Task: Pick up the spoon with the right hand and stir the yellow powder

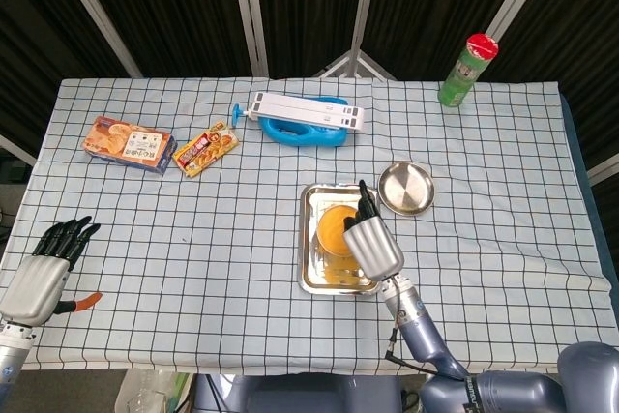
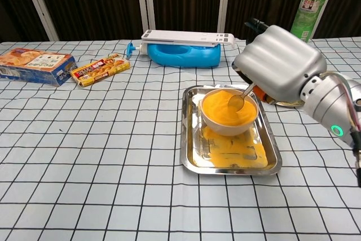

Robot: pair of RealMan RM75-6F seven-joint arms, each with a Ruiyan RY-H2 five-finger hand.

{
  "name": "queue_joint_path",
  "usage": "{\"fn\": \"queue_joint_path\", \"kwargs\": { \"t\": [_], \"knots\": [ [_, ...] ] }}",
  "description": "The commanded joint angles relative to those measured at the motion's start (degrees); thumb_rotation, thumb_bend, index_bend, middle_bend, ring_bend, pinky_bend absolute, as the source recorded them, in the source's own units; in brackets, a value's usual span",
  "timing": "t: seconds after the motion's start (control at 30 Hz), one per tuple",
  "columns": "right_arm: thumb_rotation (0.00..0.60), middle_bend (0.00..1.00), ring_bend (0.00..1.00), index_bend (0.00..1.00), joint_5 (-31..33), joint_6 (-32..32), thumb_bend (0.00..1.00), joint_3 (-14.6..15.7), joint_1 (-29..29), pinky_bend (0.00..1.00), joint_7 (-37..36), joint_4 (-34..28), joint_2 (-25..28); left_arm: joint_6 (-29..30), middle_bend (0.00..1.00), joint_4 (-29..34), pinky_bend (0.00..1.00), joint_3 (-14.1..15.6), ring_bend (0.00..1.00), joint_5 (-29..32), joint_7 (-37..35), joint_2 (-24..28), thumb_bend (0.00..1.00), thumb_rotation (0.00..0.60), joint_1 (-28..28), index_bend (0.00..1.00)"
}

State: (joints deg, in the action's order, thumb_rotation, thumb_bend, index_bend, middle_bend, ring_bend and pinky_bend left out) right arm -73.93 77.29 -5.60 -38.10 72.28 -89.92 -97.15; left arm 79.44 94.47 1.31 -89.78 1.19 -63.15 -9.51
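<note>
A bowl (image 2: 228, 118) heaped with yellow powder (image 2: 220, 107) stands in a steel tray (image 2: 192, 159) at the table's middle. My right hand (image 2: 277, 63) hovers over the bowl's right side and grips a metal spoon (image 2: 238, 100), whose tip touches the powder. From above, the right hand (image 1: 373, 244) covers part of the bowl (image 1: 332, 229) and tray (image 1: 311, 278). My left hand (image 1: 44, 273) hovers at the table's near left corner with its fingers apart, holding nothing.
A small steel dish (image 1: 406, 188) lies right of the tray. A blue-and-white device (image 1: 302, 118), two snack packets (image 1: 206, 148) (image 1: 128, 143) and a green can (image 1: 465, 71) stand toward the back. The left hand's thumb has an orange tip.
</note>
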Motion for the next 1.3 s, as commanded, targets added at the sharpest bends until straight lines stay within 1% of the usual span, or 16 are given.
{"fn": "queue_joint_path", "kwargs": {
  "t": [0.03, 0.2, 0.4, 0.63, 0.97, 1.17, 1.3],
  "knots": [
    [0.600, 0.61, 0.31, 0.67, -0.07, 0.11, 0.71, -0.24, 0.10, 0.00, -0.02, -0.18, 0.20, 0.03, 0.00, 0.00, 0.00, -0.01, 0.00, -0.02, -0.01, -0.02, 0.00, 0.600, 0.00, 0.00],
    [0.600, 0.61, 0.31, 0.68, -0.47, 0.18, 0.71, -0.30, 0.31, 0.00, -0.14, -0.75, 0.47, 0.01, 0.00, -0.02, 0.00, 0.00, 0.00, -0.01, 0.02, -0.02, 0.00, 0.600, 0.00, 0.00],
    [0.600, 0.61, 0.31, 0.68, -0.81, -0.52, 0.71, 0.56, 0.67, 0.00, -0.46, -0.89, -0.18, 0.06, 0.00, 0.02, 0.00, 0.00, 0.00, -0.02, 0.10, -0.04, 0.00, 0.600, 0.02, 0.00],
    [0.600, 0.61, 0.31, 0.67, -0.73, -1.34, 0.71, 1.04, 0.80, 0.00, 0.08, 0.69, -1.12, 0.07, 0.00, 0.00, 0.00, -0.03, 0.00, 0.04, -0.02, -0.02, 0.00, 0.600, 0.03, 0.00],
    [0.600, 0.61, 0.31, 0.68, -0.22, -0.85, 0.71, -0.41, 1.10, 0.00, 0.73, 3.60, -0.84, 0.10, 0.00, -0.04, 0.00, -0.04, 0.00, -0.04, -0.21, 0.01, 0.00, 0.600, 0.01, 0.00],
    [0.600, 0.61, 0.31, 0.68, 0.47, -0.50, 0.71, -0.99, 1.69, 0.00, 0.39, 3.61, -0.01, 0.14, 0.00, -0.04, 0.00, -0.04, 0.00, -0.07, -0.09, -0.04, 0.00, 0.600, 0.02, 0.00],
    [0.600, 0.61, 0.31, 0.68, 0.36, -0.41, 0.71, -1.04, 1.98, 0.00, -0.45, 2.44, 0.32, 0.18, 0.00, -0.04, 0.00, -0.03, 0.00, -0.07, -0.02, -0.08, 0.00, 0.600, 0.05, 0.00]
  ]
}}
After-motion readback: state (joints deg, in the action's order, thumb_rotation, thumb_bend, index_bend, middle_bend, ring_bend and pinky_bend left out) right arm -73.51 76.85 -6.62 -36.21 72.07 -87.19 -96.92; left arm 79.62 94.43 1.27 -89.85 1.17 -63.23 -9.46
